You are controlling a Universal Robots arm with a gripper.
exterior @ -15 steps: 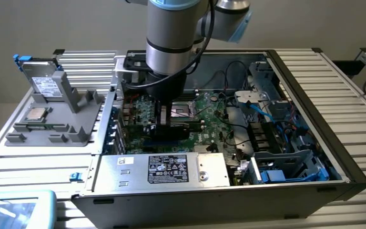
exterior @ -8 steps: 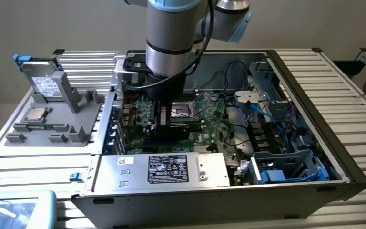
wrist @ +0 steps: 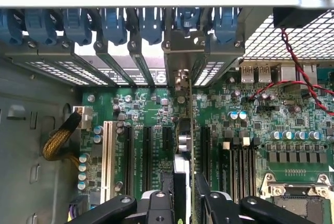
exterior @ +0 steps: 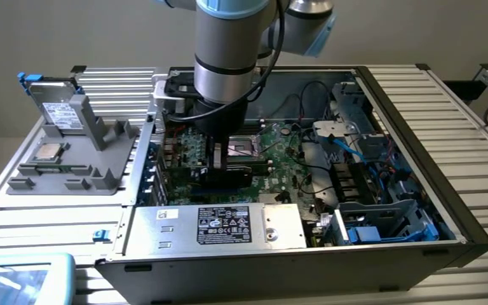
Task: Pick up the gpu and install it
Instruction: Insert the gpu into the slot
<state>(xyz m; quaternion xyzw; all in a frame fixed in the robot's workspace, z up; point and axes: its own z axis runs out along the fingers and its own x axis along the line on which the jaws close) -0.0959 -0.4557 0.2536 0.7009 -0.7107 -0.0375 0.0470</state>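
The gpu [wrist: 182,145] shows edge-on in the wrist view, upright over the green motherboard [wrist: 151,109] among the black expansion slots. Its silver end bracket [wrist: 183,51] sits against the case's rear slot openings, under the blue retention clips [wrist: 151,25]. My gripper [wrist: 185,190] is shut on the card, with one black finger [wrist: 160,203] on each side of it. In the exterior view my gripper [exterior: 227,159] reaches straight down into the open computer case [exterior: 413,95], and the card's dark body [exterior: 231,173] is just below it over the motherboard [exterior: 286,152].
A grey parts holder [exterior: 74,171] at the exterior view's left carries a silver drive with blue clips [exterior: 53,105], a processor chip [exterior: 47,151] and a memory stick [exterior: 58,169]. The power supply [exterior: 218,225] lies along the case's near edge in the exterior view. Blue cables [exterior: 345,143], a white slot [wrist: 108,151] and red-black wires [wrist: 292,78] crowd the board.
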